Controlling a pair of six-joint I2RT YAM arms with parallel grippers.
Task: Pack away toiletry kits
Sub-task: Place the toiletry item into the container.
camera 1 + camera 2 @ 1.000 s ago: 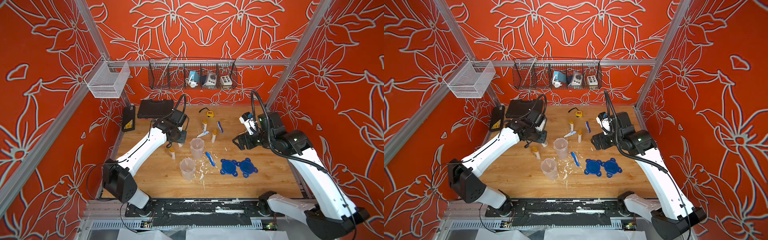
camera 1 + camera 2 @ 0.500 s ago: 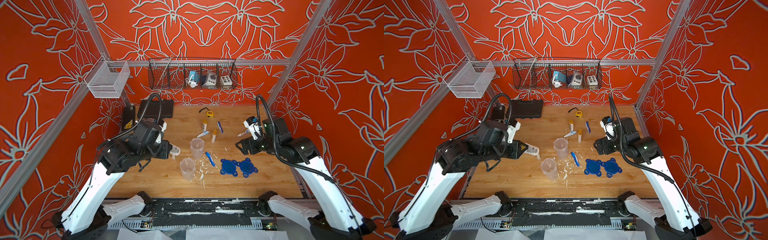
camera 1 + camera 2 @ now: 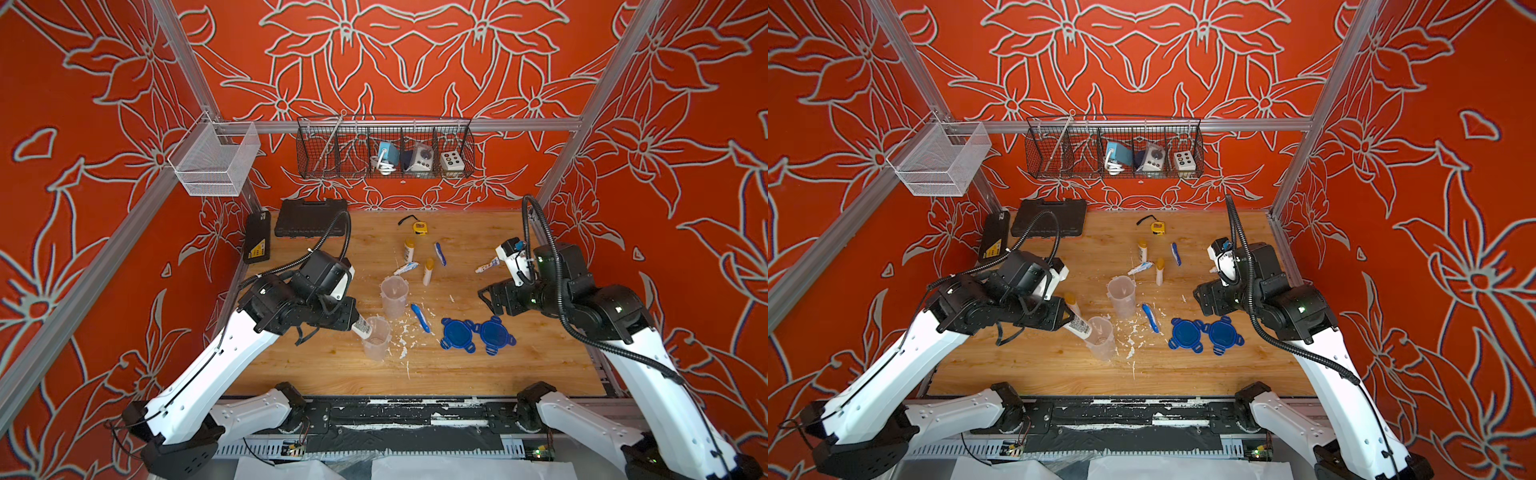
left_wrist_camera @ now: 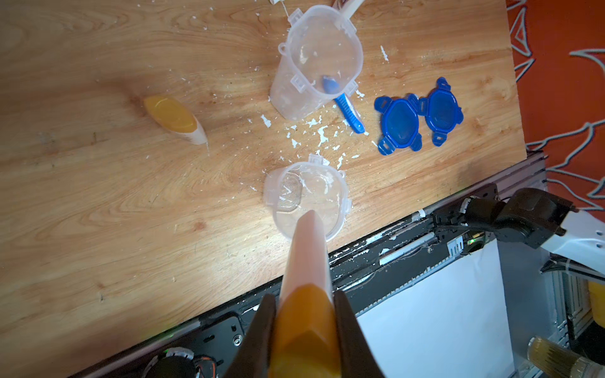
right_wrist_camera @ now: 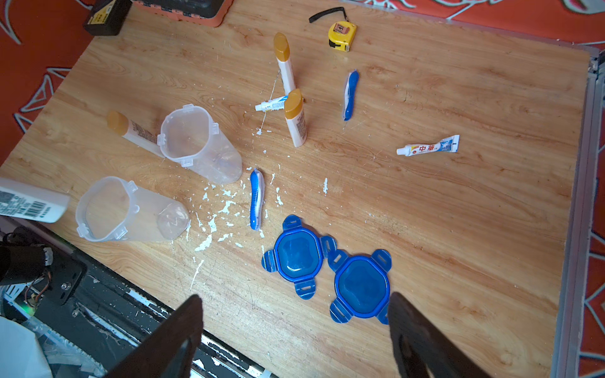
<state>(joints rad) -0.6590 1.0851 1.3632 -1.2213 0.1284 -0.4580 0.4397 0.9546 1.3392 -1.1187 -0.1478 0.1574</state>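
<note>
Left gripper point(image 4: 303, 294) clamped narrow on yellow cap end of small white plastic bottle point(image 4: 306, 248). Bottle base sits at mouth of clear plastic cup point(image 4: 340, 209) just ahead of gripper, maybe just inside rim, hard to tell. Second clear cup point(image 5: 196, 144) and blue toothbrush point(image 5: 257, 199) lie beyond on wooden counter point(image 5: 458, 229). Right gripper point(image 5: 294, 297) spread wide, holding nothing, hovers with two blue four-tab lids point(image 5: 298, 253) well below its fingertips.

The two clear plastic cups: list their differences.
The near clear plastic cup has a white yellow-capped bottle, gripped by the left gripper, pointing at its mouth; the far clear plastic cup has nothing above it. The near cup stands closer to the wooden table's front edge; the far cup nearer a small white-blue toothpaste tube. Both stand upright, uncovered.
</note>
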